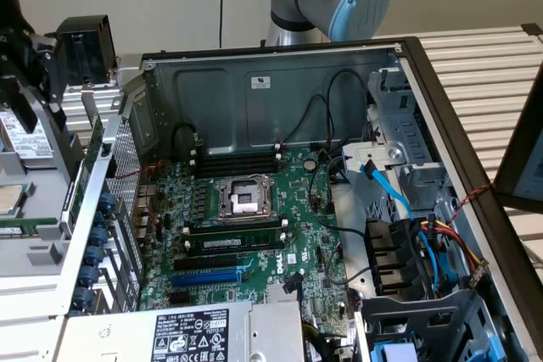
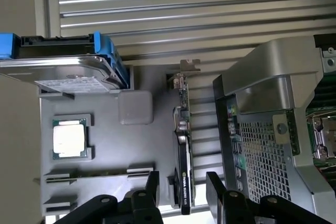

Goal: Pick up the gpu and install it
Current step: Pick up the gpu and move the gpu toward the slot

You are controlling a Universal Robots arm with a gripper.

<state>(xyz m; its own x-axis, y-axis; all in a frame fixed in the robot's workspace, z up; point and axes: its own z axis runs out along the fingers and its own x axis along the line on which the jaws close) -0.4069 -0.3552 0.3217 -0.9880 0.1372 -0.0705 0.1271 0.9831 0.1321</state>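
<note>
Gripper (image 2: 183,176) with jaws spread wide, clamped on nothing, poised over the grey parts tray (image 2: 105,153) beside the open computer case (image 2: 273,129). In the wrist view, gpu (image 2: 182,129) lined up with the gap between the two fingers, standing on its long edge in a slot of that tray, metal bracket at the end farther from the gripper, case wall just beside it. No contact visible; hard to tell how high above the card.

Likely light and rigid, yet fragile: thin green board under a black plastic shroud, with bare components best left untouched. Smooth plastic, probably a little slippery under hard pads. Best taken across the thickness, one pad on the shroud face and one on the back of the board, near the middle of the length (away from the bracket and the connector edge), with a gentle squeeze.

Writing: logo and white lettering along the shroud, too small to read surely. What looks like a white "DELL" on the motherboard (image 1: 254,218) in the exterior view. Black label of fine print on the power supply (image 1: 191,332), unreadable. White sticker on the hard drive (image 2: 68,85) in its blue carrier, illegible. Bare processor (image 2: 69,137) in the tray, markings not legible.
</note>
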